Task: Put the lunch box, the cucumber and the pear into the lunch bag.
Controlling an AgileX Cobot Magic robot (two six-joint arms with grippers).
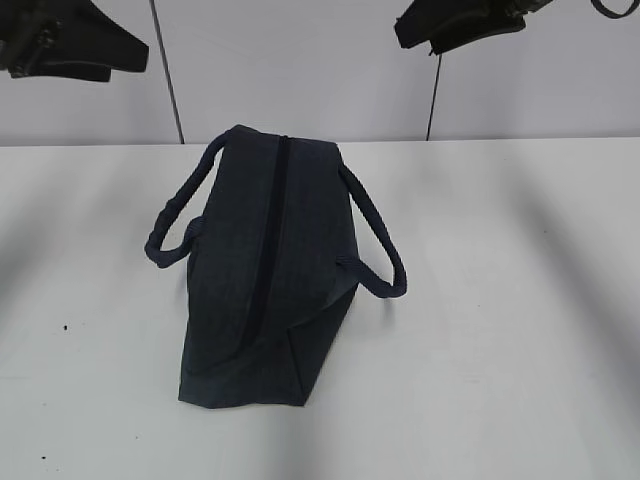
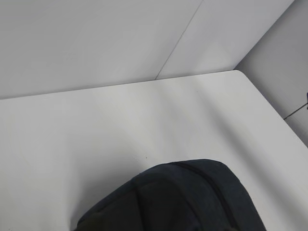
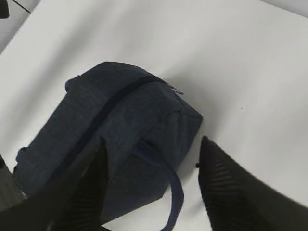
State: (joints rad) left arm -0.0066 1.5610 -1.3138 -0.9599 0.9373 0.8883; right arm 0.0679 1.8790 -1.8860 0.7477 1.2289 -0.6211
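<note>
The dark navy lunch bag (image 1: pixel 270 270) lies on the white table (image 1: pixel 520 300), its top zipper (image 1: pixel 270 235) shut along its length. Its rope handles (image 1: pixel 375 235) hang to both sides. The lunch box, the cucumber and the pear are out of view. My right gripper (image 3: pixel 153 144) hangs high above the bag with its jaws wide apart and empty; one handle (image 3: pixel 173 192) shows between them. The bag (image 3: pixel 120 115) and its metal ring pull (image 3: pixel 175 88) show below. My left gripper (image 1: pixel 60 50) is raised at the top left. The left wrist view shows only one end of the bag (image 2: pixel 183 202), no fingers.
The table edge and a rounded corner (image 2: pixel 240 73) meet a pale wall (image 2: pixel 96 38) behind. Both arms hang high near the back wall, left and right of the bag. A few small dark specks (image 1: pixel 66 327) mark the table at the left front.
</note>
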